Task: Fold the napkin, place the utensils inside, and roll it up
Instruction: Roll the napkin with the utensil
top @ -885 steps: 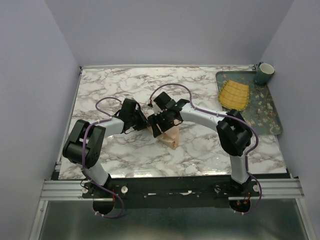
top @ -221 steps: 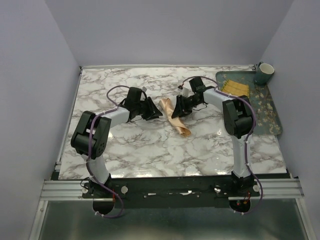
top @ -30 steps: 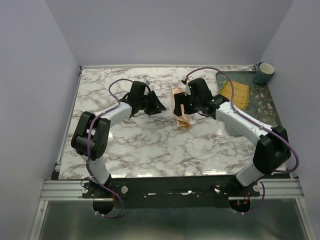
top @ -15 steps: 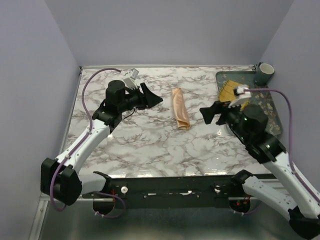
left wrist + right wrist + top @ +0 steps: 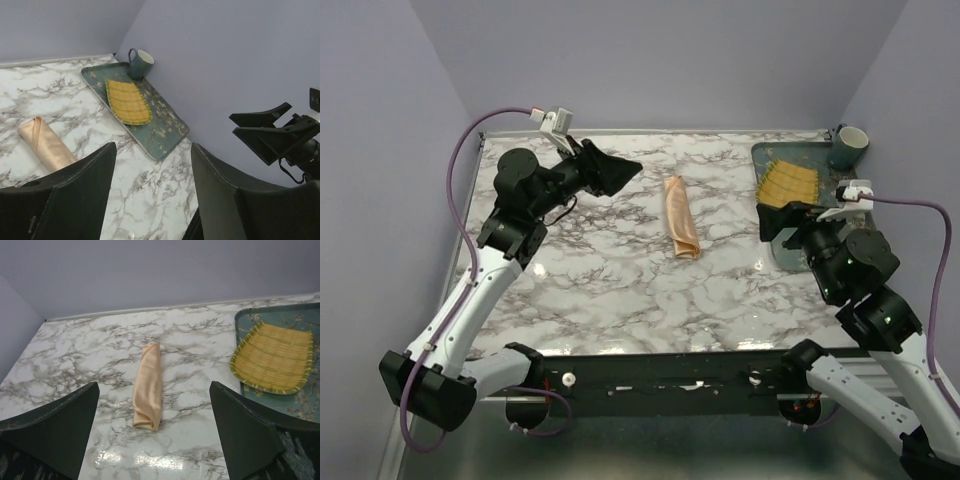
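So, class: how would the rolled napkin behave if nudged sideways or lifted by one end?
The napkin lies as a roll on the glossy table, so a sideways nudge would probably roll or slide it. Being soft cloth, lifted by one end it would likely sag and may unroll.

Our left arm (image 5: 475,288) stands high on the left, elbow bent and wrist turned rightward, its jaws apart and holding nothing. Our right arm (image 5: 861,262) rears up on the right, wrist pointing left, its jaws spread wide and empty.
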